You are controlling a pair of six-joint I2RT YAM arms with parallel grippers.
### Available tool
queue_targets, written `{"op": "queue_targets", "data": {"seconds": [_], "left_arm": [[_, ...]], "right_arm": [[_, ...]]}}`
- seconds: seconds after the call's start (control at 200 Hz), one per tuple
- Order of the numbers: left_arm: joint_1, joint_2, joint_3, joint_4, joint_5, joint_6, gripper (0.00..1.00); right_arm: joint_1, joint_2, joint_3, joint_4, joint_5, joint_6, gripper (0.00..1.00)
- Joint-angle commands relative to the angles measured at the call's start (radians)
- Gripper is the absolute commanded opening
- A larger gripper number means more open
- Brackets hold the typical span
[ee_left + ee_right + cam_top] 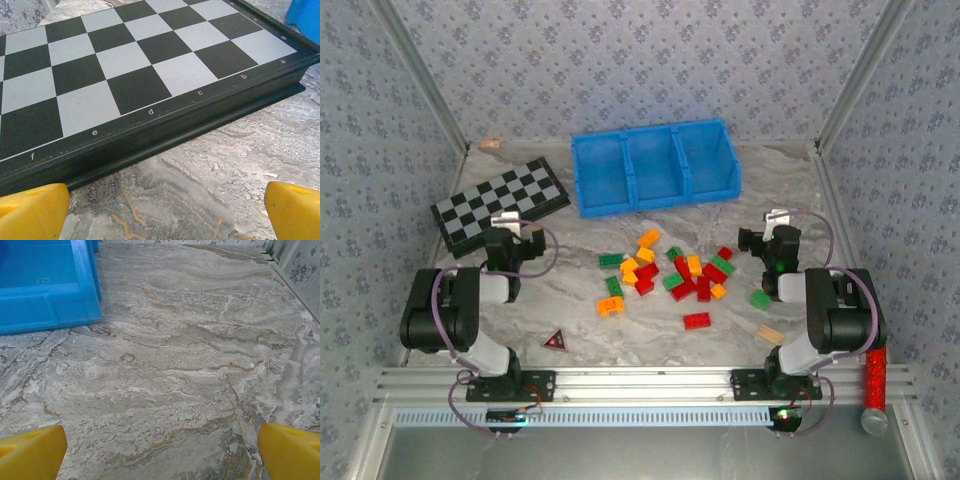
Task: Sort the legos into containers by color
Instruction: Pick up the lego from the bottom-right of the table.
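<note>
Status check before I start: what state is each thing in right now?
left pincer: open, empty.
right pincer: open, empty.
blue tray: upright, three compartments empty.
legos: loose on the table, colors mixed.
checkered board: lying flat.

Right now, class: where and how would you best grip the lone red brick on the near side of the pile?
Pinch the red brick across its two long sides, coming straight down from above. It lies flat and apart from the pile, its length running left to right, so bare table shows on its near and far sides, probably room enough for open jaws.
</note>
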Motion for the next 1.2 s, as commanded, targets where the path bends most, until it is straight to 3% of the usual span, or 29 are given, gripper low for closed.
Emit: {"op": "queue_targets", "data": {"seconds": [0.0, 0.575, 0.655, 0.755, 0.855, 0.944, 1.014, 1.199], "left_arm": [[0.001, -0.006, 0.02, 0.027, 0.008, 0.005, 1.0], [0.005, -0.007, 0.022, 0.024, 0.018, 0.003, 1.0], [0.007, -0.007, 0.022, 0.024, 0.019, 0.002, 1.0], [0.014, -0.004, 0.027, 0.018, 0.074, 0.011, 1.0], [0.016, -0.035, 0.067, -0.072, 0.104, 0.025, 1.0], [-0.02, -0.136, 0.193, -0.36, -0.012, 0.026, 1.0], [-0.056, -0.21, 0.289, -0.535, -0.103, 0.037, 1.0], [-0.126, -0.337, 0.549, -0.956, -0.172, 0.05, 0.99]], "right_arm": [[0.001, -0.002, 0.002, 0.019, 0.003, 0.013, 1.0], [-0.004, -0.005, 0.001, 0.019, -0.007, 0.014, 1.0], [0.005, -0.031, 0.015, -0.018, 0.046, 0.024, 1.0], [0.024, -0.148, 0.092, -0.258, 0.134, 0.041, 1.0], [0.043, -0.293, 0.179, -0.529, 0.133, 0.128, 1.0], [0.087, -0.404, 0.262, -0.764, 0.15, 0.245, 1.0], [0.143, -0.466, 0.323, -0.946, 0.232, 0.352, 1.0], [0.227, -0.51, 0.485, -1.478, 0.262, 0.676, 0.99]]}}
